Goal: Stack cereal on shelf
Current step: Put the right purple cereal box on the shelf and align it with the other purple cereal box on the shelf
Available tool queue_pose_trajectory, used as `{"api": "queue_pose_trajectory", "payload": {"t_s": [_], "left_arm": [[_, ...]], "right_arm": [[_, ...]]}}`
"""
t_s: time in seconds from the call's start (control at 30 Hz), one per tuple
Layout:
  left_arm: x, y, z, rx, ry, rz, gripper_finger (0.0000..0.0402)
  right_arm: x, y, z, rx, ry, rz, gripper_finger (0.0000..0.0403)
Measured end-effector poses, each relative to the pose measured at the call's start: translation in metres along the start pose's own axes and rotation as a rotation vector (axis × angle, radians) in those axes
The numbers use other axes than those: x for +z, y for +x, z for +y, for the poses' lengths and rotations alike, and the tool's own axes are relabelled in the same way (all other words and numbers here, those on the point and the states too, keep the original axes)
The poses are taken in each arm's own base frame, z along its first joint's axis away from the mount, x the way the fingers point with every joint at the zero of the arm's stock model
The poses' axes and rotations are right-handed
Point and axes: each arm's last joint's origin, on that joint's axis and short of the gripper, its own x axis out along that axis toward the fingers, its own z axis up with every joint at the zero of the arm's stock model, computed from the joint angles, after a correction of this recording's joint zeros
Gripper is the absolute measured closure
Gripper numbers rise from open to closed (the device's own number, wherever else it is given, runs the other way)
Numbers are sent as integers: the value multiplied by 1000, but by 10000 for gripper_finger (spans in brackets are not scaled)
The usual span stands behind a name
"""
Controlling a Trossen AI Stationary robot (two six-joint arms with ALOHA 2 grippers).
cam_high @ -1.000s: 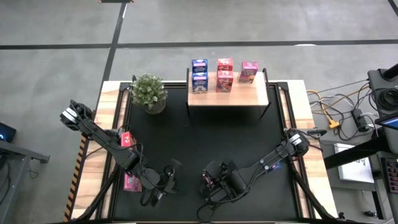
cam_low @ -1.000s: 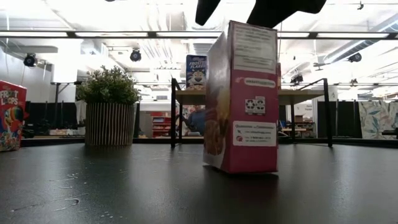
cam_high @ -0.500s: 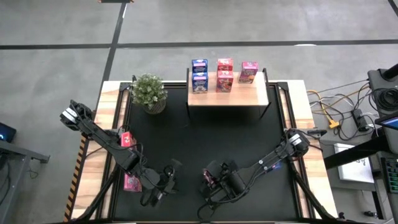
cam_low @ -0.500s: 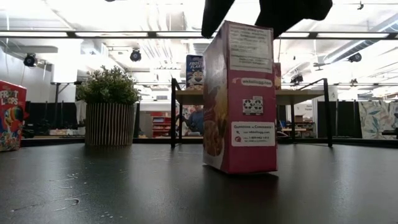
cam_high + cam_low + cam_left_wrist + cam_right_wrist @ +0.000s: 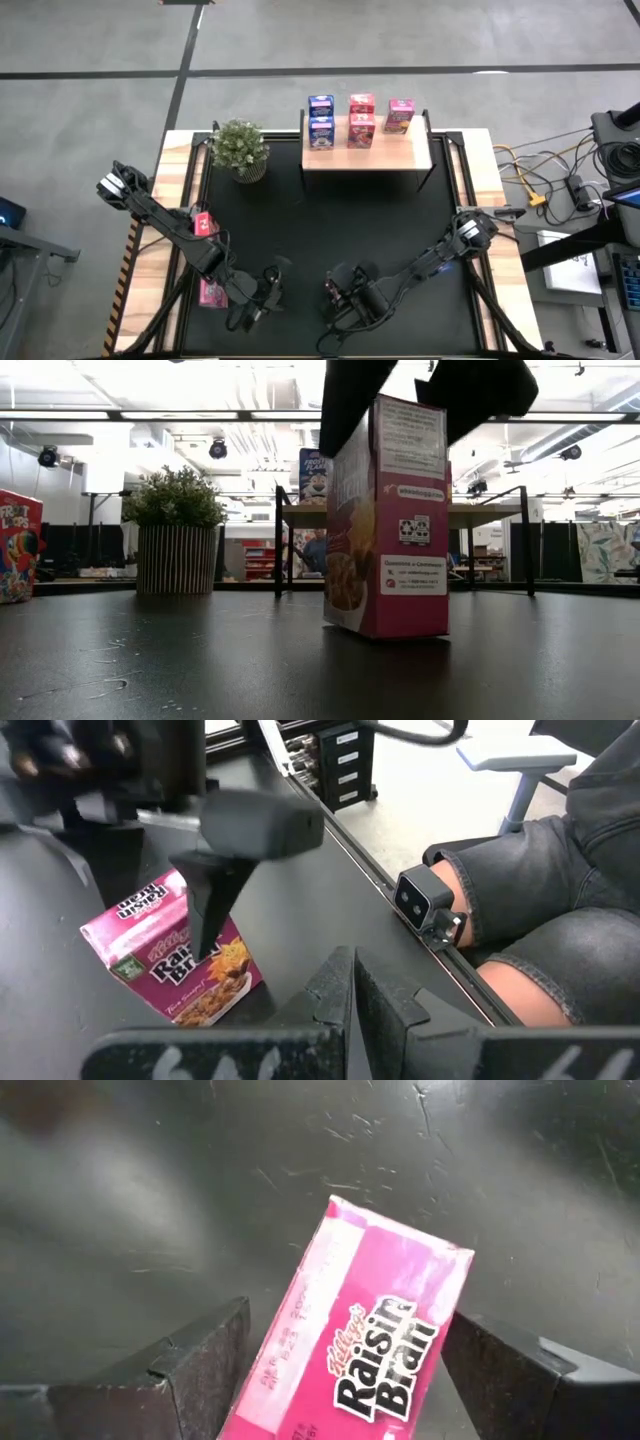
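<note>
Right gripper (image 5: 345, 1370): fingers wide apart, straddling upright pink cereal box (image 5: 388, 520), grip not confirmed
Left gripper (image 5: 350, 1005): fingers closed, empty, at box's 9 o'clock

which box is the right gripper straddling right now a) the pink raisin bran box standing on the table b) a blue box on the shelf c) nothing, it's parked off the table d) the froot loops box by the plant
a: the right gripper has one open finger on either side of the upright pink Raisin Bran box, which stands on the black table.

Robotics lab, concrete floor (image 5: 100, 60), ceiling strip lights (image 5: 150, 415), loose cables (image 5: 545, 180)
</note>
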Motion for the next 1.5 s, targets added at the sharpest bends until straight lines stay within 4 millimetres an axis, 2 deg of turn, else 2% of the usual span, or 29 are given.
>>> {"api": "queue_pose_trajectory", "payload": {"t_s": [0.2, 0.43, 0.6, 0.8, 0.97, 1.07, 1.23, 1.5], "left_arm": [[0, 0, 0, 0, -2, 0, 402], [0, 0, 0, 0, -1, -1, 402], [0, 0, 0, 0, 7, -2, 402], [7, -3, 0, -1, 31, -30, 402], [17, -9, 1, -1, 78, -62, 402], [23, -14, 2, 0, 106, -85, 402], [29, -28, 6, 7, 143, -106, 402], [40, -53, 18, 39, 167, -167, 402]], "right_arm": [[-1, 2, 0, -5, -11, 2, 117], [2, -2, 1, 9, -47, 5, 182], [5, -7, 4, 25, -85, 4, 215], [18, -25, 1, 16, -203, 7, 240], [40, -55, -7, 39, -366, -10, 251], [61, -78, -21, 46, -441, -21, 251], [104, -115, -60, 100, -535, -36, 252], [170, -162, -147, 194, -675, -85, 252]]}}
